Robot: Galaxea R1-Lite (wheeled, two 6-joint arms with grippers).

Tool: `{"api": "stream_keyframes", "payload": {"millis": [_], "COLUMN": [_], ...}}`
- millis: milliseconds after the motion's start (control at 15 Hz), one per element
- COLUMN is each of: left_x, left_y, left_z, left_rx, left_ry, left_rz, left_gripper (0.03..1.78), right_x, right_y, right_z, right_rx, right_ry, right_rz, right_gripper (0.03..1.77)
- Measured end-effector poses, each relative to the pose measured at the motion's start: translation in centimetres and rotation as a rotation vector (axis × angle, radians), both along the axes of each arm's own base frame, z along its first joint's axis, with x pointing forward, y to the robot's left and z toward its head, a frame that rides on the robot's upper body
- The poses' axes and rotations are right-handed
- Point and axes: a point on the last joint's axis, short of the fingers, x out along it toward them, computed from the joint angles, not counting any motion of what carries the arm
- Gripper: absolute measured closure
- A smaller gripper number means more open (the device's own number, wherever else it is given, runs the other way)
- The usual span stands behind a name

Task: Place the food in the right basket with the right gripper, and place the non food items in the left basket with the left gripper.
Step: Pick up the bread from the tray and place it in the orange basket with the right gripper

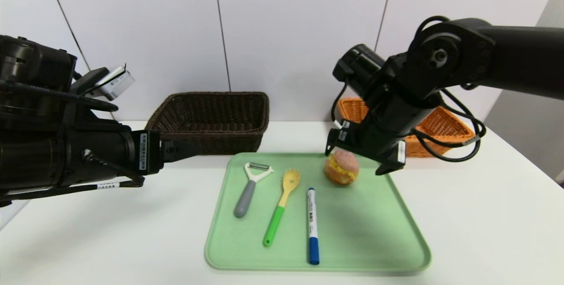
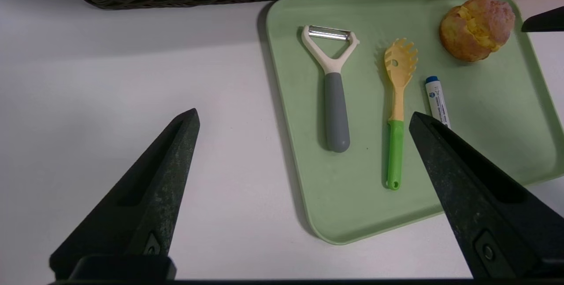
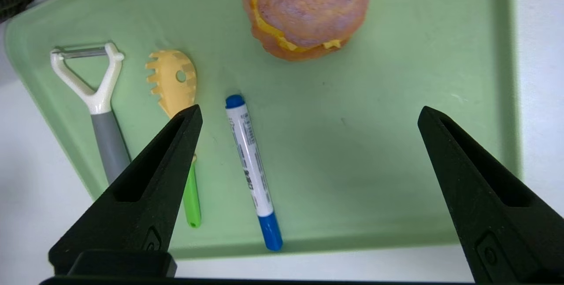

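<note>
bun (image 1: 342,168) on the green tray, right gripper (image 1: 358,153) spread above it

head view: a white table (image 1: 480,214) runs beneath everything, with pale wall panels (image 1: 282,29) split by thin dark seams beyond its far edge, and a grey wall (image 1: 535,131) at the far right. the green tray (image 1: 370,232) lies on the table. the bun sits in its far right part, the right gripper over and beside it, fingers apart and holding nothing. across the tray's left and middle lie the peeler (image 1: 245,198), the pasta spoon (image 1: 275,223) and the marker (image 1: 312,219). the dark brown basket (image 1: 229,140) stands far left of the tray, the orange basket (image 1: 445,128) far right, partly behind the right arm. the left gripper (image 1: 189,150) hangs over the table at the left, near the dark basket.

left wrist view: the left gripper's fingers are spread wide with nothing between them but a view of table and tray; soft shadows fall on the white surface beside the tray.

right wrist view: the right gripper's fingers stand wide apart, empty, and the bun shows beyond their tips, on the tray's smooth, faintly marked green surface.
</note>
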Motion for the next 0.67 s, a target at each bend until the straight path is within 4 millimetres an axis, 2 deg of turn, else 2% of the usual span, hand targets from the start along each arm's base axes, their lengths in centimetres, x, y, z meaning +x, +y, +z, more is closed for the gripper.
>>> {"api": "stream_keyframes", "payload": {"millis": [400, 667], "left_x": [-0.2, -0.2], "left_y": [0.1, 0.1], "left_z": [0.1, 0.1], "left_rx": [-0.003, -0.004], "left_ry": [-0.003, -0.004], "left_rz": [0.000, -0.002], "left_gripper": [0.12, 0.12], "right_x": [2.8, 3.8], "right_y": [1.5, 2.0], "right_z": [-4.2, -5.8], "right_rx": [-0.090, -0.129], "right_ry": [-0.014, -0.020], "right_rz": [-0.036, -0.048], "right_gripper": [0.10, 0.10]}}
